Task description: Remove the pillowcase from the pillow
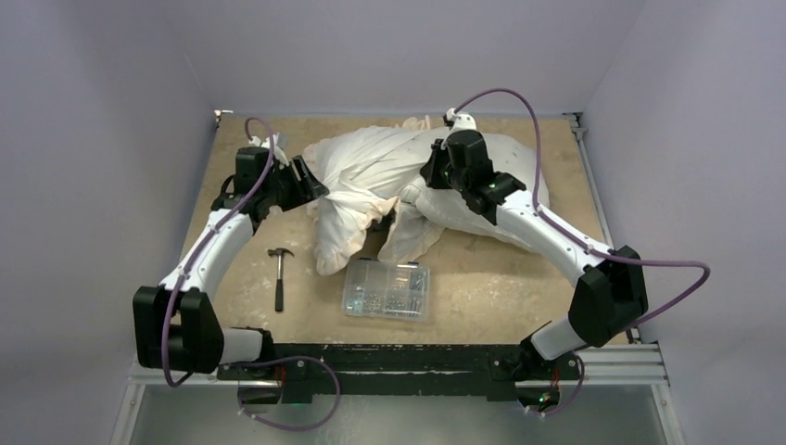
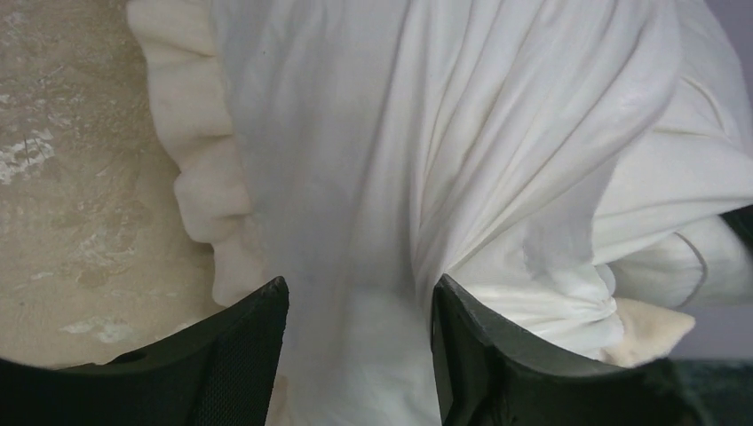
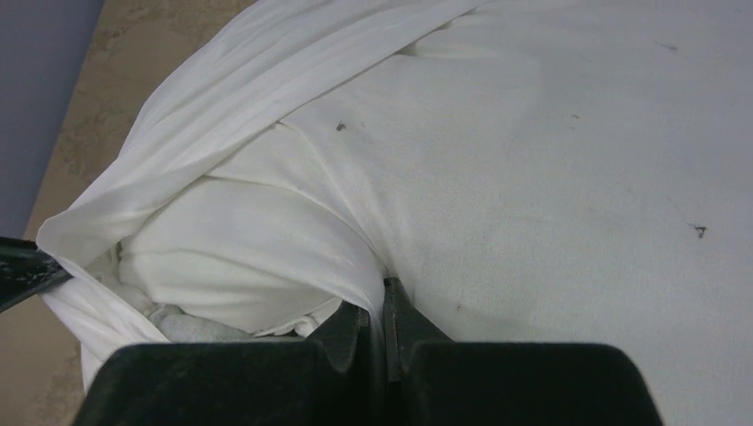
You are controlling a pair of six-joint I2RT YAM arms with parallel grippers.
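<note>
The pillowcase (image 1: 357, 176) lies bunched and cream-white at the middle back of the table, its frill (image 1: 348, 236) hanging toward the front. The plump off-white pillow (image 1: 508, 156) sits to its right, partly under my right arm. My left gripper (image 1: 315, 188) is open at the pillowcase's left edge. In the left wrist view the jaws (image 2: 360, 293) stand wide with pillowcase fabric (image 2: 355, 160) between them and the frill (image 2: 204, 177) at left. My right gripper (image 1: 428, 176) is shut on a fold of pillowcase (image 3: 240, 240) right beside the smudged pillow (image 3: 577, 177); its tips (image 3: 384, 306) pinch the cloth.
A hammer (image 1: 278, 273) lies on the tan table (image 1: 500, 278) at the front left. A clear plastic box of small parts (image 1: 386, 289) sits at the front middle, just below the hanging frill. Grey walls close in the table on three sides.
</note>
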